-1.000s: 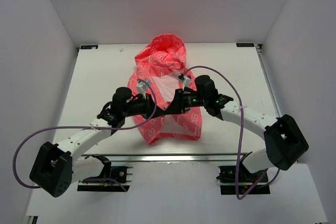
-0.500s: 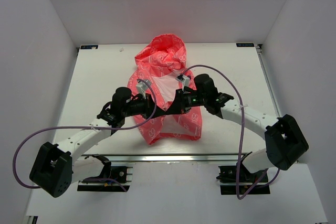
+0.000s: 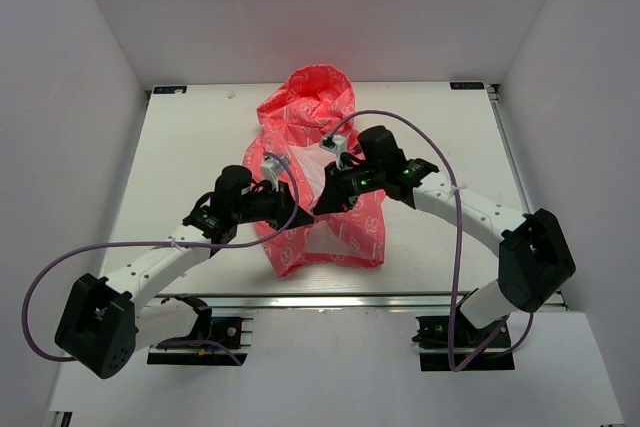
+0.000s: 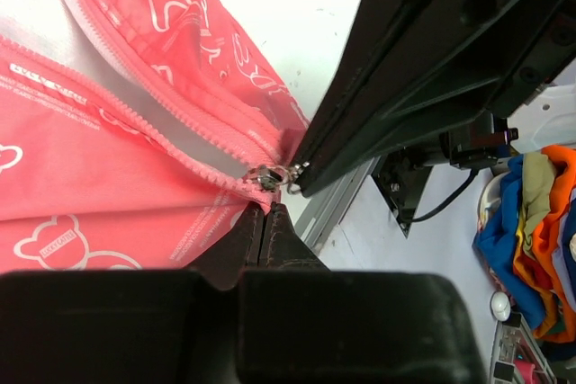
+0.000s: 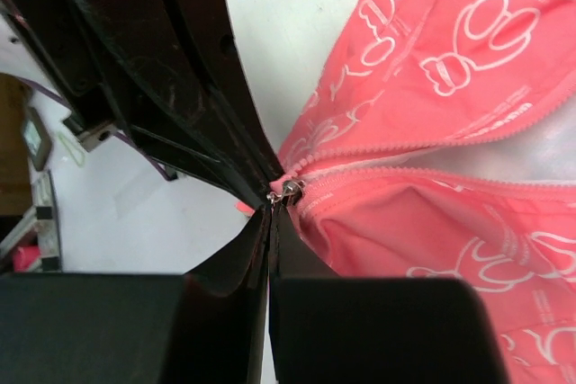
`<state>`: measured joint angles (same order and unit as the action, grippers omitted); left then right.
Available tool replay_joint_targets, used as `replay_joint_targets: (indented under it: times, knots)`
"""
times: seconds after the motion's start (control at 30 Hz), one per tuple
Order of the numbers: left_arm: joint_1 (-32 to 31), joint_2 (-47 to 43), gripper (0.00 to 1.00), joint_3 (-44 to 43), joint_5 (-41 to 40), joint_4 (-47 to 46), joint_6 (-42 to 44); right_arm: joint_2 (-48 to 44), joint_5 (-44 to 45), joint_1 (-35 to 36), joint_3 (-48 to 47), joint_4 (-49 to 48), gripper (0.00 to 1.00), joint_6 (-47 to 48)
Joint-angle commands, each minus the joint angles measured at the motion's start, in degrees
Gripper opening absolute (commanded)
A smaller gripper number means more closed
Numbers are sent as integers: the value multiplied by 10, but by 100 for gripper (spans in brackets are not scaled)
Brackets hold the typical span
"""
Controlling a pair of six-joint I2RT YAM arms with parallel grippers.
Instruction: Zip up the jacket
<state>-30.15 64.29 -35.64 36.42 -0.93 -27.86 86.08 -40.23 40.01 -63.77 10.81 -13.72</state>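
Observation:
The coral-pink jacket (image 3: 320,172) lies in the middle of the table, hood at the far side, its front open and showing white lining. The zipper slider (image 4: 267,175) sits at the jacket's bottom end, where the two tooth rows meet. My left gripper (image 3: 298,209) is shut on the jacket's fabric just below the slider, as the left wrist view (image 4: 265,210) shows. My right gripper (image 3: 322,205) meets it from the right and is shut on the zipper pull next to the slider (image 5: 290,188). The two grippers' tips almost touch.
The table's near edge with a metal rail (image 3: 330,299) lies just below the jacket's hem. Purple cables (image 3: 440,162) loop over both arms. White walls close in the table on three sides. A pile of coloured clothes (image 4: 540,213) lies off the table.
The right arm's wrist has swung to the left and toward the far side. Both grippers' tips have stayed at the zipper's bottom end. The left arm has barely moved.

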Motion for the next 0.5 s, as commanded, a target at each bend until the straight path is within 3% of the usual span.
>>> replay_joint_targets:
  times: [0.0,0.23,0.47]
  knots:
    - [-3,-12,0,-7,4,32,9,0,24,4,-36,25,0,64]
    - [-3,0,0,-5,22,75,0,17,303,64,-96,124,0,226]
    - [-3,2,0,-3,23,95,-5,23,526,123,-91,127,0,273]
